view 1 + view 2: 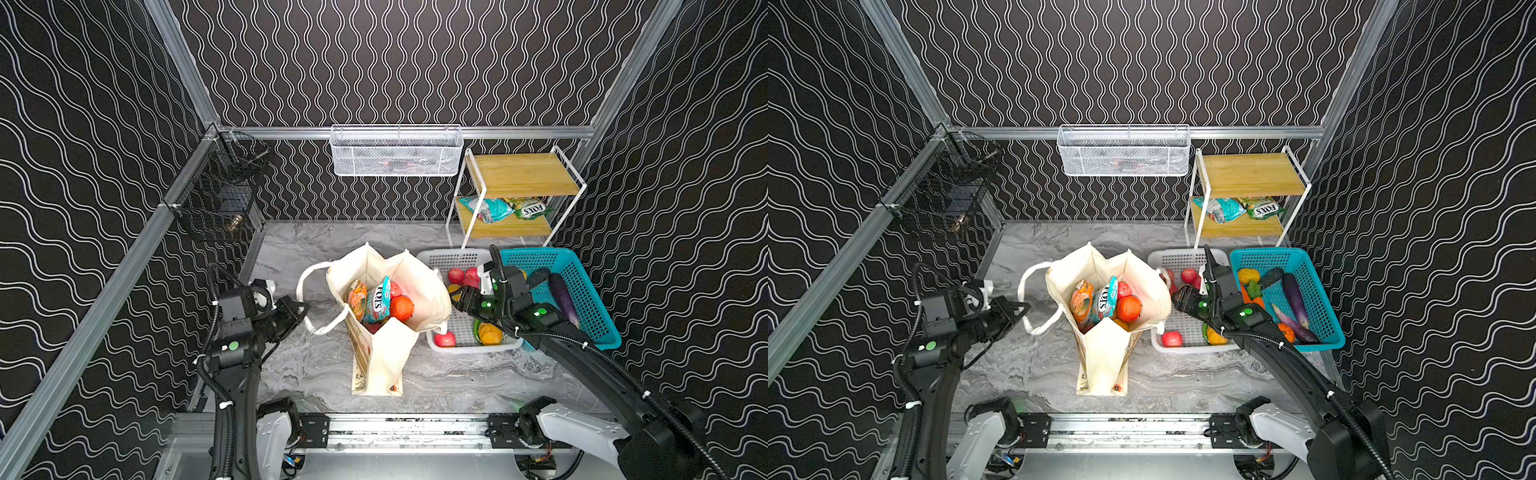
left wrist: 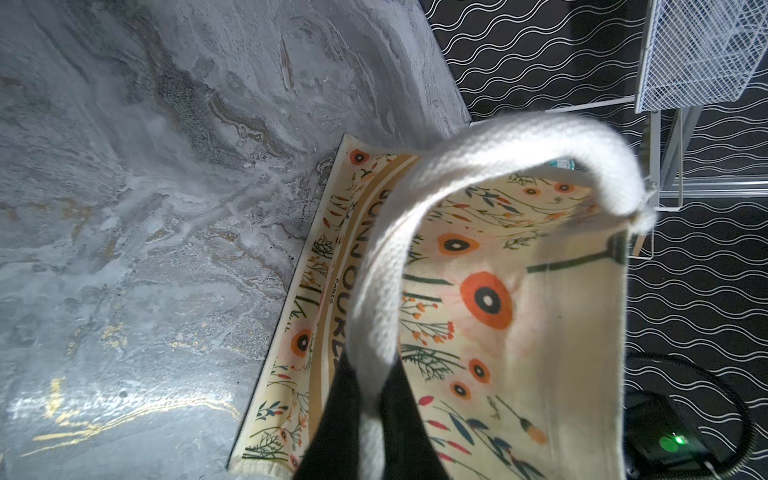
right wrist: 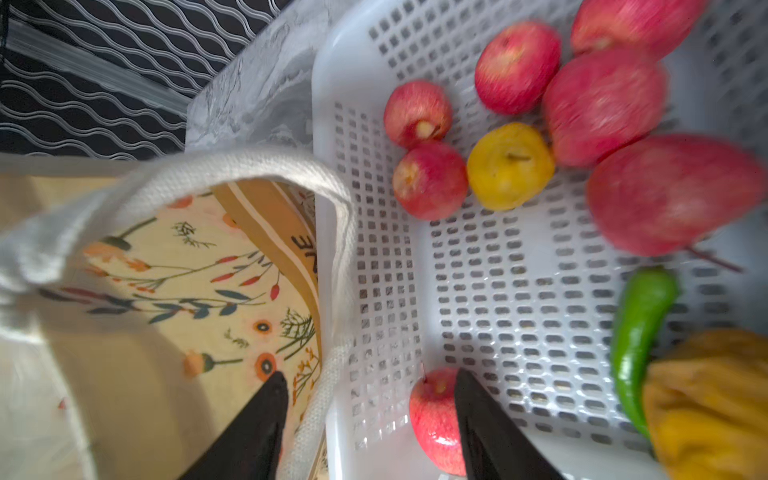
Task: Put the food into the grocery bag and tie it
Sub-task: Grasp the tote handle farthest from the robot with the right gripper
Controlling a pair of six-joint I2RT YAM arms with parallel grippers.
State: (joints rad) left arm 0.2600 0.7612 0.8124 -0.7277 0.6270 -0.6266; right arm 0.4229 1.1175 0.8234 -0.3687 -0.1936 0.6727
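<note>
Grips the bag's (image 1: 386, 357) left handle (image 2: 386, 266) in a clenched left hand (image 1: 302, 309), likely to gather it for tying. Holds the right hand (image 3: 370, 380) released, seemingly straddling the right handle (image 3: 266, 164). Has packets (image 1: 376, 305), an orange (image 1: 401, 307) and more bagged mid-counter. Right of that: apples (image 3: 515, 66) in the white basket (image 1: 449, 254), aubergines (image 1: 563, 297) in teal basket (image 1: 590, 299). Far right: two packets (image 1: 505, 208) on shelf (image 1: 511, 230).
</note>
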